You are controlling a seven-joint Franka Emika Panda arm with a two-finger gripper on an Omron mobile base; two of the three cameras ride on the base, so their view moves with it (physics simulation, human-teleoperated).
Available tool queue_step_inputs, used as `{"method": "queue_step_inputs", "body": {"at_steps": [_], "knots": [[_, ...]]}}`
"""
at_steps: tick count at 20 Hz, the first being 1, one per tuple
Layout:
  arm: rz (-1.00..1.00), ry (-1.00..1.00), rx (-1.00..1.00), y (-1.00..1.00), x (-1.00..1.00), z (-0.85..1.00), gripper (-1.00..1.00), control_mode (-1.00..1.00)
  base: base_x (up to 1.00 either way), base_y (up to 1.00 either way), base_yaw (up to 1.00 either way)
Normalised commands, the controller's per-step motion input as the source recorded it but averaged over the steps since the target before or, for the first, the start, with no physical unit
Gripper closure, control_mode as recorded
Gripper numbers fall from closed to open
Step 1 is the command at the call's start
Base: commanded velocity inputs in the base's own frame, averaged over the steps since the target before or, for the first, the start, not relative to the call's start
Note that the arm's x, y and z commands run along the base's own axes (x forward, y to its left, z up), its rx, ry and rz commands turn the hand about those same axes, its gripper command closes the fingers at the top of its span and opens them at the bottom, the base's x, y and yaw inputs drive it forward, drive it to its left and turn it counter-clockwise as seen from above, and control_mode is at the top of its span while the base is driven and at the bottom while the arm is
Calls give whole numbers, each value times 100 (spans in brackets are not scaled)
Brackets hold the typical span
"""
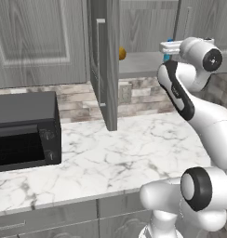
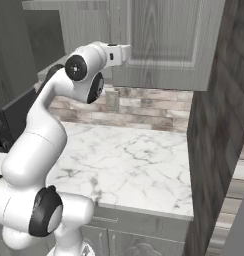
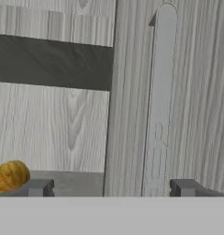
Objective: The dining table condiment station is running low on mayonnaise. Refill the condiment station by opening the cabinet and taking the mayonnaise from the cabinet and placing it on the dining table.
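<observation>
- No writing or label can be read.
- Gripper [image 3: 112, 187], bottom of the hand view: fingers wide apart, empty.
- Mayonnaise [image 1: 167, 50], upper right of the left base view: blue sliver behind the arm, inside the cabinet [image 1: 108, 69].
- Orange-yellow item [image 3: 10, 175] sits lower left.
- Microwave [image 1: 24, 132] at left.

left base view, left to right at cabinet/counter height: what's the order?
microwave → open cabinet door → round orange item on the cabinet shelf → blue mayonnaise lid, mostly behind the arm
</observation>
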Motion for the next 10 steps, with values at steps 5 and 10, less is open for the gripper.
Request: {"method": "queue_step_inputs", "body": {"at_steps": [5, 10], "knots": [[19, -2, 0, -6, 39, 0, -100, -100, 0, 0, 0], [18, -3, 0, -19, 29, 0, -100, -100, 0, 0, 0]]}}
